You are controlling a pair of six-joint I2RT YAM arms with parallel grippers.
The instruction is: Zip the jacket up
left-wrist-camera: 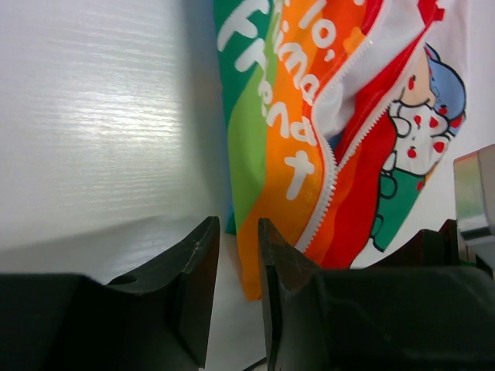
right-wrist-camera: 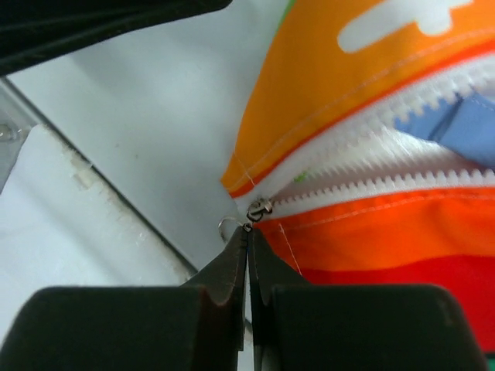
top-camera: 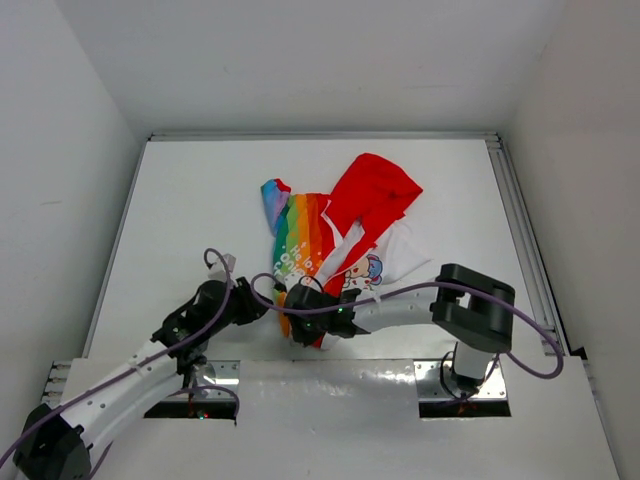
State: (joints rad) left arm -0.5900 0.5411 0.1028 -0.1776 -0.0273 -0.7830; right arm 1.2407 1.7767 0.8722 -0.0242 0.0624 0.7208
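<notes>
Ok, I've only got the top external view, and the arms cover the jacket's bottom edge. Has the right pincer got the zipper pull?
Observer: Yes, the right pincer is shut on the zipper pull at the bottom of the jacket.
Operator: Are the teeth joined yet?
Observer: No, the two rows of teeth spread apart right above the pull.
Operator: And the left pincer?
Observer: The left pincer is open, with the orange corner just beyond the gap, not gripped.
</notes>
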